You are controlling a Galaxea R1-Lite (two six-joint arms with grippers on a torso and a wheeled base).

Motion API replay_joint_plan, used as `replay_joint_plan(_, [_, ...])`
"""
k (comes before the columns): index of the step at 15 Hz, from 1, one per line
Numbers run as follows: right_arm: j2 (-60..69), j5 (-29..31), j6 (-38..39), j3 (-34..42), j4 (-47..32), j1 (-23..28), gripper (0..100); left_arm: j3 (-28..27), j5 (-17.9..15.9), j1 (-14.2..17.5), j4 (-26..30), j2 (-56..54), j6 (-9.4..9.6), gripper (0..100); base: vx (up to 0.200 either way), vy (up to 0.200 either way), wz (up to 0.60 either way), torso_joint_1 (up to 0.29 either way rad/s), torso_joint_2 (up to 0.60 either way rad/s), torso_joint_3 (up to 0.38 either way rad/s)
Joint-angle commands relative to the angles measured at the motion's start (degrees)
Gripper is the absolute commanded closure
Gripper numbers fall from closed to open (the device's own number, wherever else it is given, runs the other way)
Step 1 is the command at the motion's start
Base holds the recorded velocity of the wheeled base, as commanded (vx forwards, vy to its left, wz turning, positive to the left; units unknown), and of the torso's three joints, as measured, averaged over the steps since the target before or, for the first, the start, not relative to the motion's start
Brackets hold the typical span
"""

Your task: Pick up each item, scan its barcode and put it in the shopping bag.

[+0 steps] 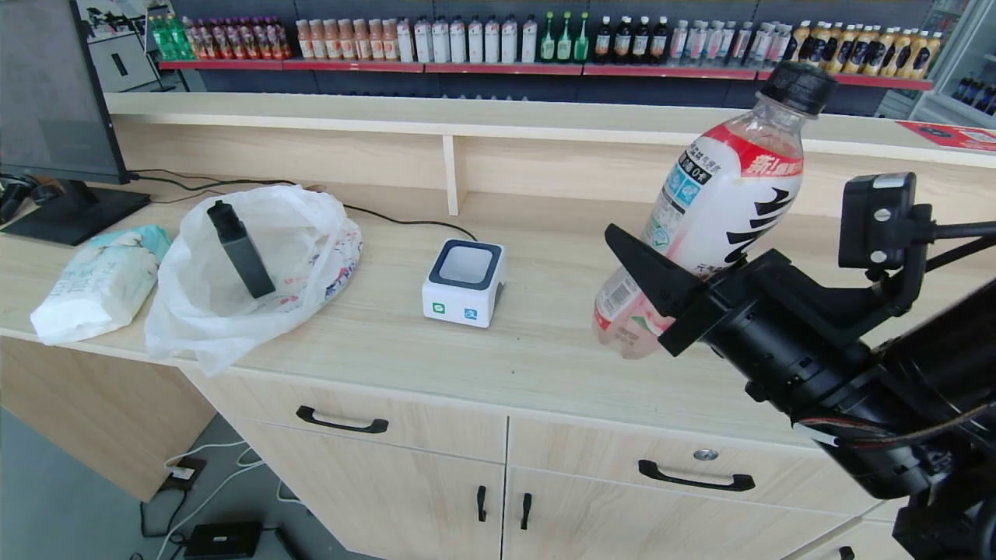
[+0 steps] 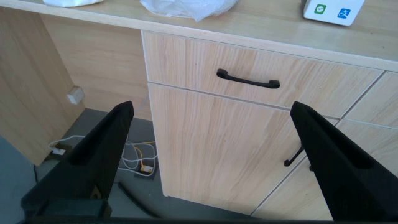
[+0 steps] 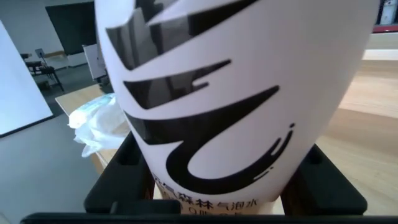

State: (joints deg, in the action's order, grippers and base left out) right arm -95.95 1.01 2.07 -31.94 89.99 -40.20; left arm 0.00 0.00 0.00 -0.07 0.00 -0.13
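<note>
Your right fingers [image 1: 654, 268] pinch the one bottle [image 1: 720, 210] low, tilted above the bench [image 1: 482, 358], right of the single scanner [image 1: 464, 281]. Gripped so low, it could slip or swing; its barcode [image 1: 620, 295] is in plain view. One shopping bag [image 1: 257, 272] holds one dark item [image 1: 241, 249], one white pack [image 1: 97, 284] beside it. Your left fingers [image 2: 99, 155] hang spread

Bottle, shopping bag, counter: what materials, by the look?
Bottle: clear glossy plastic, printed wrap label, black ribbed cap. Shopping bag: thin translucent plastic film, crumpled. Counter: likely wood-grain laminate, matte.
</note>
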Motion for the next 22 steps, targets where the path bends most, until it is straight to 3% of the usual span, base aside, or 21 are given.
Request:
replay_joint_plan(1, [1.21,-0.05,0.39,-0.4,0.01,-3.04,100,0.0,0.0,0.0,-0.01,0.0,-0.04,0,0.0,0.0,0.0,0.0,0.0,0.0])
replay_joint_plan(4, [1.29,-0.05,1.18,0.04,0.01,-8.49,100,0.0,0.0,0.0,-0.01,0.0,0.22,0,0.0,0.0,0.0,0.0,0.0,0.0])
replay_joint_plan(10, [5.42,-0.05,4.7,0.83,0.01,-11.56,100,0.0,-0.09,0.0,-0.1,0.0,0.4,0,0.0,0.0,0.0,0.0,0.0,0.0])
replay_joint_plan(12, [7.8,-0.05,5.66,3.55,0.01,-12.79,100,0.0,-0.18,0.0,-0.1,0.0,2.77,0,0.0,0.0,0.0,0.0,0.0,0.0])
replay_joint_plan(13, [8.59,-0.13,5.84,4.34,0.01,-13.5,100,0.0,-0.18,0.0,-0.19,0.0,2.95,0,0.0,0.0,0.0,0.0,0.0,0.0])
replay_joint_plan(16, [10.87,-0.13,6.8,4.25,0.01,-14.81,100,0.0,-0.09,0.0,-0.19,0.0,2.07,0,0.0,0.0,0.0,0.0,0.0,0.0])
replay_joint_plan(22, [14.83,-0.22,9.09,5.75,0.01,-15.08,100,0.0,-0.09,0.0,-0.19,0.0,2.16,0,0.0,0.0,0.0,0.0,0.0,0.0])
